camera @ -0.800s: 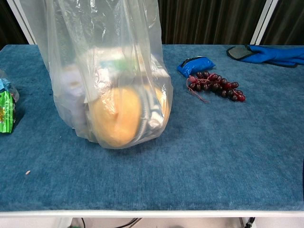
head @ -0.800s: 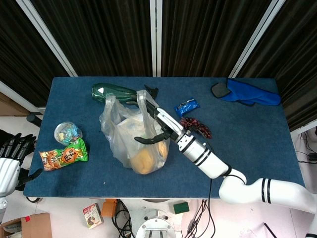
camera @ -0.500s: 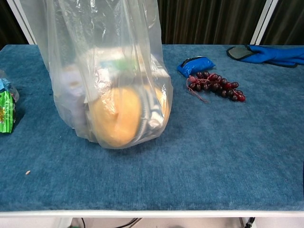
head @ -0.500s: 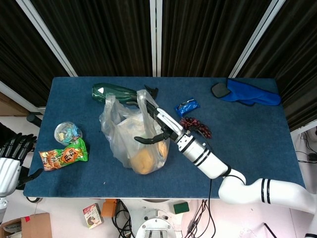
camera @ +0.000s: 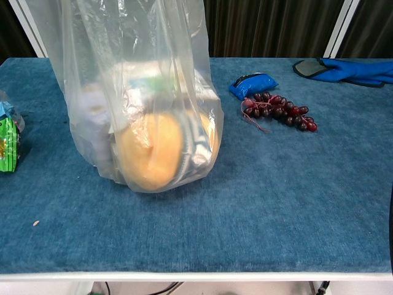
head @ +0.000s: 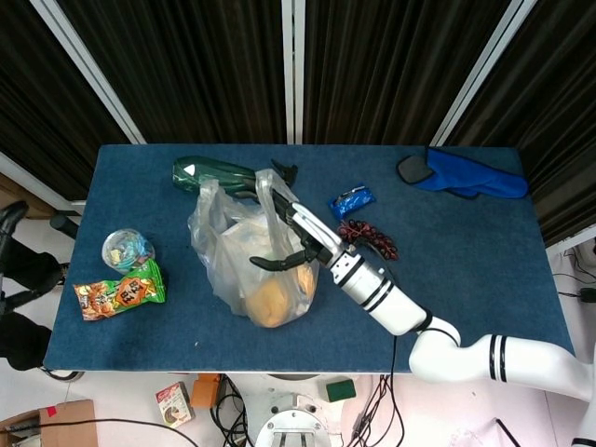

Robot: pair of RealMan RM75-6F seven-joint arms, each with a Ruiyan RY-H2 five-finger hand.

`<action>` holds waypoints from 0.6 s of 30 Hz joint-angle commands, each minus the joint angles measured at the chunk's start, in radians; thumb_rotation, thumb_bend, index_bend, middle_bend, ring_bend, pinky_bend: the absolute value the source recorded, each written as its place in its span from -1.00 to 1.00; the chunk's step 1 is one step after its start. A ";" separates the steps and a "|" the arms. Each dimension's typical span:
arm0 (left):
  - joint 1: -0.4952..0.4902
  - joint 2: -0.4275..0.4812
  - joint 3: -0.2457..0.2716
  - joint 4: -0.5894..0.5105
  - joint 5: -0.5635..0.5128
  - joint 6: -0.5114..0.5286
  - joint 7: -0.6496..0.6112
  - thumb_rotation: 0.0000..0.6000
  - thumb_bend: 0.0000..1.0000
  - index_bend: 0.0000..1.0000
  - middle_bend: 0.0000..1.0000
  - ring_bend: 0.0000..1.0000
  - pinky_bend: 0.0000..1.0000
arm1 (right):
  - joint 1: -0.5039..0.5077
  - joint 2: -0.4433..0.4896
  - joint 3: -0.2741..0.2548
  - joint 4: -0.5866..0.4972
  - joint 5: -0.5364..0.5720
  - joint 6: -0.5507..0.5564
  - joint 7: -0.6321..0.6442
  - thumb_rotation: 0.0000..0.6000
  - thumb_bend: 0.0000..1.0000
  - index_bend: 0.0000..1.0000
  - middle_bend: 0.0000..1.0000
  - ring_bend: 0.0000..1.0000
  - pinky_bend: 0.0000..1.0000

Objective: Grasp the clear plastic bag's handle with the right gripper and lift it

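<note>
The clear plastic bag (head: 237, 256) stands upright on the blue table (head: 466, 270), left of centre. It holds a round orange item (head: 267, 301) and other goods. My right hand (head: 303, 240) reaches in from the lower right and grips the bag's handle (head: 271, 189), which is pulled up taut over its fingers (head: 291, 212). In the chest view the bag (camera: 141, 80) fills the upper left, its bottom resting on the table (camera: 276, 203); the hand is out of frame above. My left hand shows only at the left edge of the head view.
A dark green bag (head: 212, 174) lies behind the clear bag. A clear cup (head: 126, 249) and a snack packet (head: 121, 293) sit at the left. Dark grapes (head: 368, 237), a blue packet (head: 352, 200) and a blue glove (head: 466, 175) lie to the right.
My left hand has moved up at the left edge of the head view. The right hand and the bag have hardly shifted.
</note>
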 commanded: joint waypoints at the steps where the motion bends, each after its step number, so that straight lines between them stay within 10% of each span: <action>1: -0.084 0.008 -0.099 -0.052 -0.070 -0.028 -0.038 0.94 -0.96 -0.91 -0.76 -0.94 -0.71 | 0.004 -0.004 0.003 0.005 0.001 -0.005 -0.001 1.00 -0.53 -1.00 -0.80 -1.00 -0.91; 18: -0.364 -0.041 -0.208 -0.181 -0.125 -0.265 0.227 0.56 -1.00 -0.93 -0.76 -0.94 -0.73 | 0.011 -0.020 0.011 0.013 0.000 -0.005 -0.009 1.00 -0.53 -1.00 -0.80 -1.00 -0.91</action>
